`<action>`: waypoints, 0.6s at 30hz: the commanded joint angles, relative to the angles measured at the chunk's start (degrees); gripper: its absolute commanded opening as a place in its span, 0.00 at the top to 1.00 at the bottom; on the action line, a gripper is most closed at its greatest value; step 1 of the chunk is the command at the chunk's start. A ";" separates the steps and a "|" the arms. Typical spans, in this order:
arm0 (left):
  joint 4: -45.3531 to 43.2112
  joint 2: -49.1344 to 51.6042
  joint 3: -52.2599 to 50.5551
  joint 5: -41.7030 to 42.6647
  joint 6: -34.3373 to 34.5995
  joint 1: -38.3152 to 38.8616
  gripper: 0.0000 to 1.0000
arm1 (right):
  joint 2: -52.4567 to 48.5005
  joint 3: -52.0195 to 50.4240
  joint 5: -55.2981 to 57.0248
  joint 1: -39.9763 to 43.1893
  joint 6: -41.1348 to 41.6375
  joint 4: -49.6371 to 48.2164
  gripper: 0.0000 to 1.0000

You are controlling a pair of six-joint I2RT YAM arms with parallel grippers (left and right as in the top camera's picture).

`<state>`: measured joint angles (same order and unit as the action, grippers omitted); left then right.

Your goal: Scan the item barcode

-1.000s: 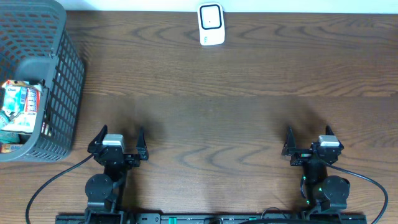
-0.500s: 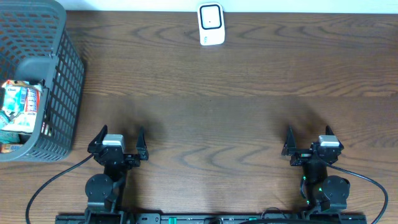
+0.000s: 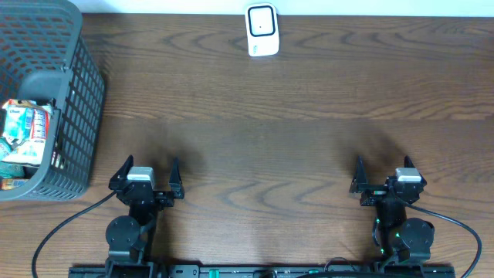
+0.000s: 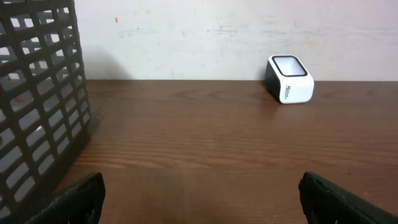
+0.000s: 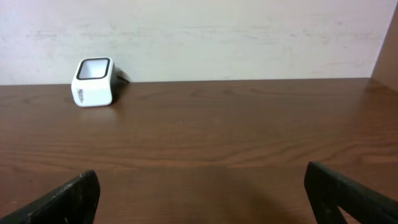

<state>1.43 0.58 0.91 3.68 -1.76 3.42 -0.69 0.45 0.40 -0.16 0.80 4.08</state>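
Not begun: left gripper (image 3: pixel 151 164) and right gripper (image 3: pixel 383 164) sit at the table's (image 3: pixel 270 131) near edge, jaws spread, empty. The items (image 3: pixel 27 127) are unpicked in the basket (image 3: pixel 77 85) at the left edge, and the scanner (image 3: pixel 262 29) waits at the far edge.

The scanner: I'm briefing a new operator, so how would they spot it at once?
Follow the table to its far edge, by the wall. The scanner stands alone near its middle: a small white box with a dark-rimmed window, unlike the grey mesh basket at left.

Dark wood table (image 3: pixel 309 93); scuffed pale wall (image 4: pixel 199 31) behind.
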 commanded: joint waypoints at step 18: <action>-11.58 -0.28 -0.66 27.26 14.97 -0.09 0.02 | 0.28 -0.13 -0.09 0.55 0.22 0.22 0.01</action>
<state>-6.28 0.62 0.47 17.47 6.46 3.42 -0.69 0.45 0.40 -0.16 0.80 4.10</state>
